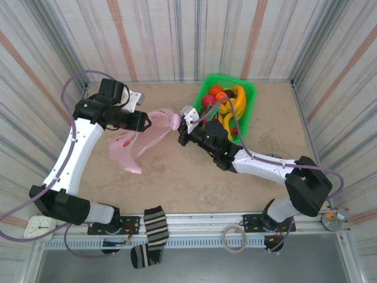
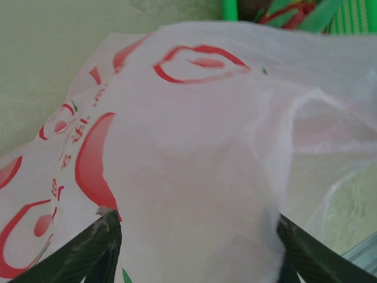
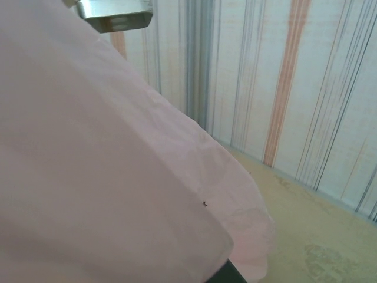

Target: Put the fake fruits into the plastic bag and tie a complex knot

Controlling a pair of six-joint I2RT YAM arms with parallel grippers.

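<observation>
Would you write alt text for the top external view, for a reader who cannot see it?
A thin translucent pink plastic bag hangs from the right gripper over a beige table, with the left gripper open beside it. Beside the right gripper, glossy plastic toy fruits lie in a green plastic basket.

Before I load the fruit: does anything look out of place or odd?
A striped sock hangs over the near rail between the arm bases and looks unrelated to the job. The fake fruits sit in the green basket, none spilled.
</observation>
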